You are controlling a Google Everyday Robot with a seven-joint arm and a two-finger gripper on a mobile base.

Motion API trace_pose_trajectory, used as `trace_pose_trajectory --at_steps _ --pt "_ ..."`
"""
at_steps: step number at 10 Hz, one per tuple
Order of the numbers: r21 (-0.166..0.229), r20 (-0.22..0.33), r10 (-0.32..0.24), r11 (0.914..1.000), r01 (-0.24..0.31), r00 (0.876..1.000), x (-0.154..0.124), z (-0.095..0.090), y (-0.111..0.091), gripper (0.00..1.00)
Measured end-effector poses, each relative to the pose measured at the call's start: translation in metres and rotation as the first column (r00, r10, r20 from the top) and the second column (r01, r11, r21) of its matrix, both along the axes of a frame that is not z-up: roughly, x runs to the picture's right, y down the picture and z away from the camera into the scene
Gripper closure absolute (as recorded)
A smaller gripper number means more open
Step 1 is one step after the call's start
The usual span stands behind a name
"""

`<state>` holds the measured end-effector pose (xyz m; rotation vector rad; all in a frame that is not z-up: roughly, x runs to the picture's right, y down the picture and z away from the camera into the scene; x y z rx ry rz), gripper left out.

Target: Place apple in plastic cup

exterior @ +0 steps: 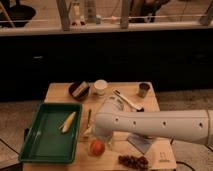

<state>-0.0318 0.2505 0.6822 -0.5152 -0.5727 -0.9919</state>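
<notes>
The apple (97,147) is seen on the wooden table (60,91), at 3 o'clock of the green tray (48,151); the gripper (102,138) sits just above it at 1 o'clock, its finger state cannot be told

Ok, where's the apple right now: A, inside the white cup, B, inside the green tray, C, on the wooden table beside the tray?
C: the apple sits on the table just right of the green tray, with the gripper right above it.
</notes>
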Motion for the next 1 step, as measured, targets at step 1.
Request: trace_pose_trajectory --at_steps 1 --pt "0.000 0.000 0.000 1.0000 0.000 1.000 0.0000 0.0000 0.0000 0.20"
